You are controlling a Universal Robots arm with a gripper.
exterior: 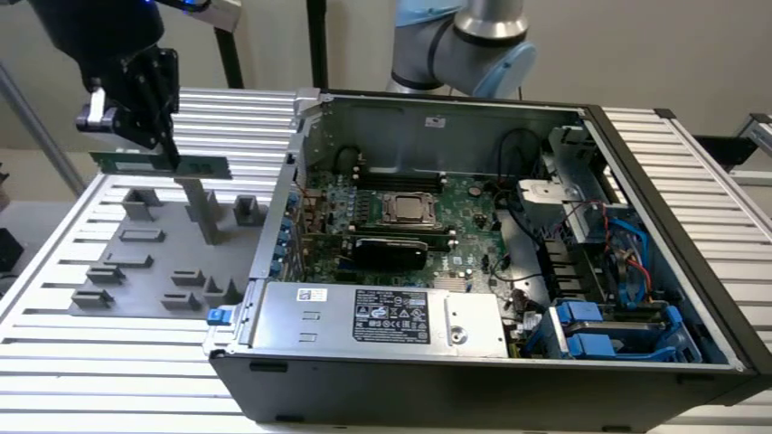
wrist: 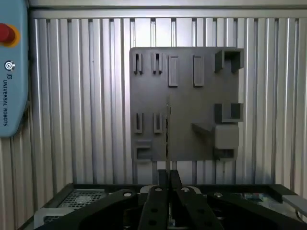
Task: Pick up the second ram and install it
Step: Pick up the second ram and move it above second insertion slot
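Clenched on the second ram, a long, narrow green circuit-board stick, with the fingers of the black gripper pinching it from above. Held level and in the air at the exterior view's left, over the far part of a flat grey plastic fixture plate studded with upright slotted holders. Close to a tall grey post on that plate; cannot tell whether touching or just clear of it. Seen edge-on from the wrist as a thin sliver running out from the closed-in fingertips, against the grey plate. Beneath all this, a ribbed aluminium table. At the exterior view's right, a large open black computer case, with a green motherboard, a silver square CPU socket, long black memory slots just beyond the socket, and a silver power-supply box along the near edge. Well apart from those slots, and outside the case. Off to one side in the wrist view, a light-blue teach pendant with a red button.
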